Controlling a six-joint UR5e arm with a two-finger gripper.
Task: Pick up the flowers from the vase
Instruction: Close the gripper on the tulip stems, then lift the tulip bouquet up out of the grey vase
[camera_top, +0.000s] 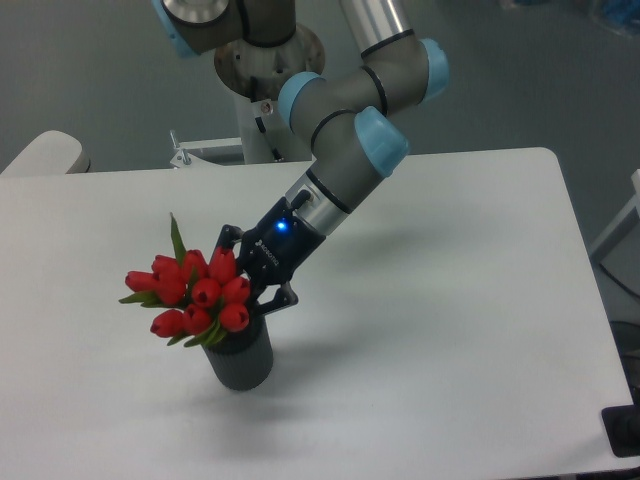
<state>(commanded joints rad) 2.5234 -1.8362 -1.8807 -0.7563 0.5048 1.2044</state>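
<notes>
Bare table (450, 330) right of vase (243, 362), flowers (195, 292) overhanging its mouth, claw (258, 272) crowding bunch's right side

This looks like a robotics lab or test room. A grey industrial arm (340, 120) with light blue joint caps rises from a metal pedestal mount (262, 110) at the far edge of a plain white table (450, 300). Beyond lies a bare grey-green floor (90, 70). A pale rounded chair back (45, 152) shows at far left.
</notes>
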